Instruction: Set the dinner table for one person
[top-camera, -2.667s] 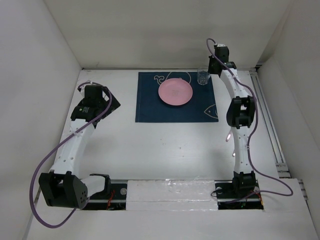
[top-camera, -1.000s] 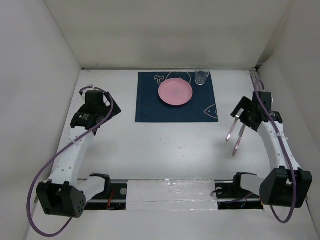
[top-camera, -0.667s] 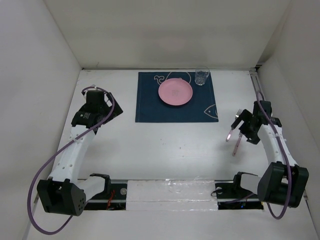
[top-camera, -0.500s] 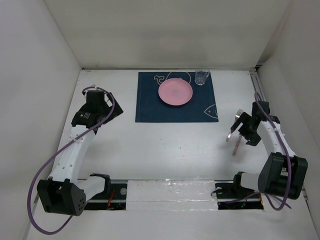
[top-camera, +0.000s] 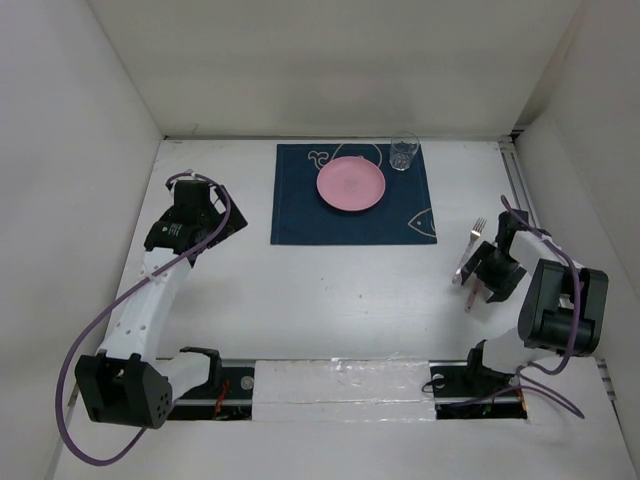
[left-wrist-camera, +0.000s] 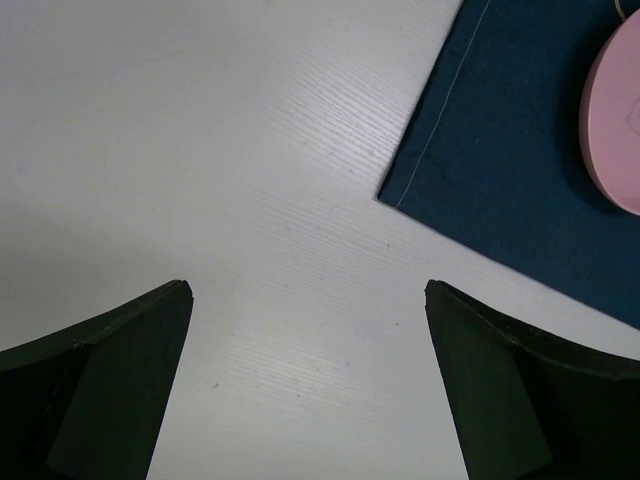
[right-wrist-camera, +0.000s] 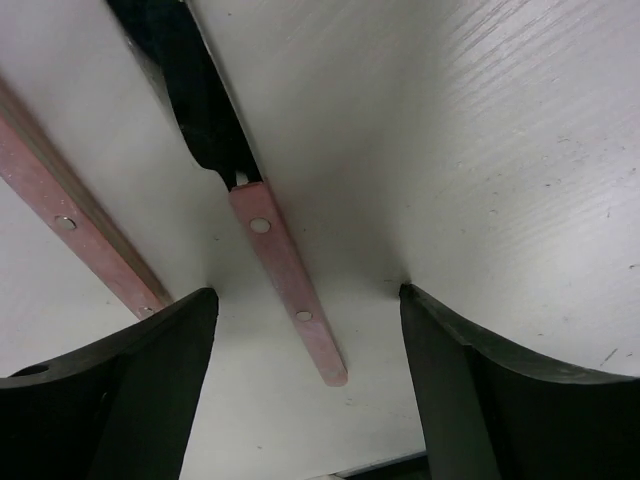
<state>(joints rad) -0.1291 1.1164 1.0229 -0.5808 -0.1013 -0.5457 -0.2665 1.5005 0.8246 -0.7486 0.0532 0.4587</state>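
The dinner table (top-camera: 330, 290) is a white tabletop carrying a navy placemat (top-camera: 353, 200), a pink plate (top-camera: 351, 183) and a clear glass (top-camera: 404, 152). A pink-handled fork (top-camera: 470, 248) and a second pink-handled utensil (top-camera: 471, 298), seemingly a knife, lie to the right of the mat. My right gripper (top-camera: 487, 272) is down at the table over them. In the right wrist view it (right-wrist-camera: 307, 293) stands open, with the knife handle (right-wrist-camera: 285, 265) between the fingers and touching neither. The fork handle (right-wrist-camera: 70, 225) lies outside the left finger. My left gripper (left-wrist-camera: 308, 290) hovers open and holds nothing, just off the placemat's corner (left-wrist-camera: 400, 195).
White walls close in the table on the left, back and right. A metal rail (top-camera: 535, 240) runs along the right edge, close behind my right arm. Both arm bases (top-camera: 340, 385) sit on the near edge.
My right arm has swung from the glass at the back down to the utensils on the right, and its jaws have opened, and now stand around the knife handle. The left arm has barely moved.
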